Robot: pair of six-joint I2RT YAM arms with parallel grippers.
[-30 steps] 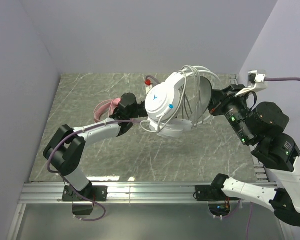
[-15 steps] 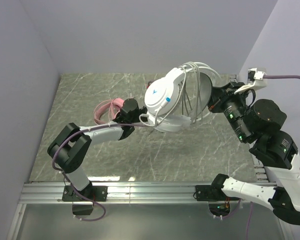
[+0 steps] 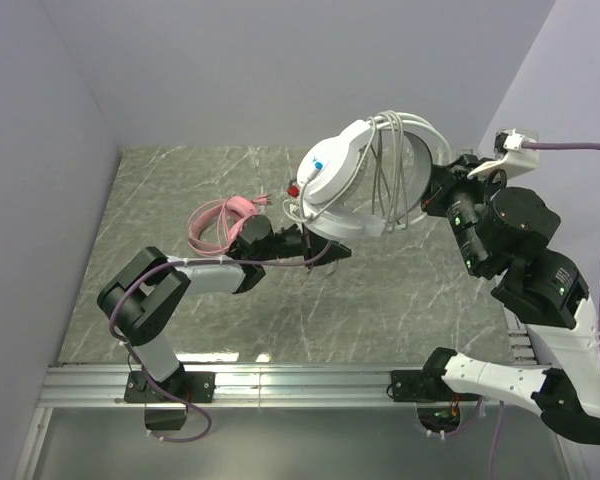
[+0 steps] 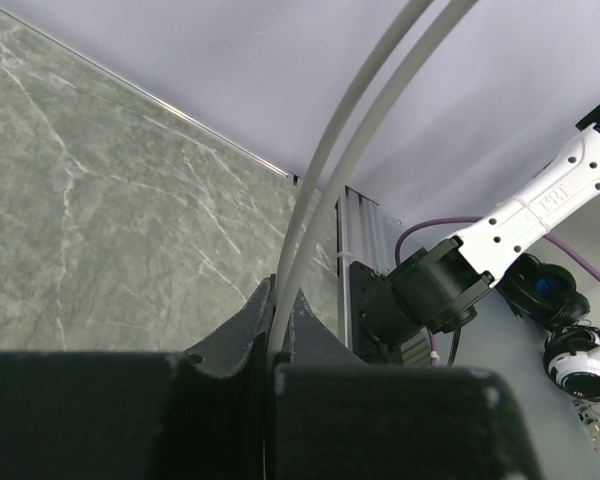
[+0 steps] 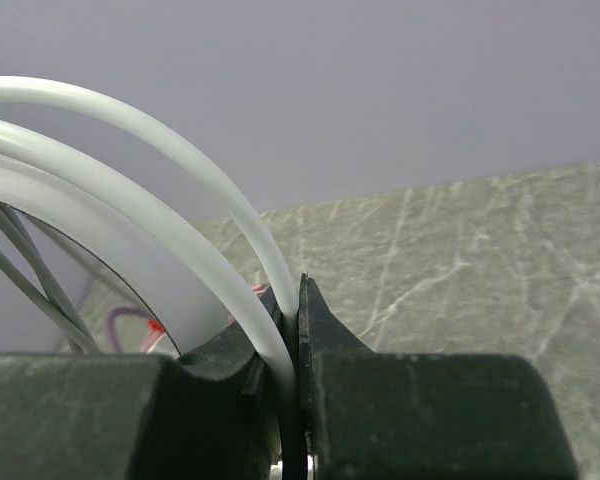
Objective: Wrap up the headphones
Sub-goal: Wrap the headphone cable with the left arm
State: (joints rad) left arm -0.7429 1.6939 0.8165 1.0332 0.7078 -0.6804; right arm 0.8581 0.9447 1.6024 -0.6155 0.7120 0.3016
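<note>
**Top external: cable winding under way on the white headset**

At the left of the bench (image 3: 380,310) lies the pink headset (image 3: 212,222), with neither arm on it. Right of it, the left gripper (image 3: 330,253) is closed tight on two strands of cable (image 4: 315,190), as the left wrist view shows. The white headset (image 3: 332,172) hangs above the bench with cable loops draped over its band. The right gripper (image 5: 292,300) pinches a white arc of it; I cannot tell whether that is band or cable. Next, I judge, the left arm must carry its strands round the band for another loop, keeping them taut.

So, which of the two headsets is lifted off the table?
The white headset, held in the air; the pink headset lies flat on the table.
</note>
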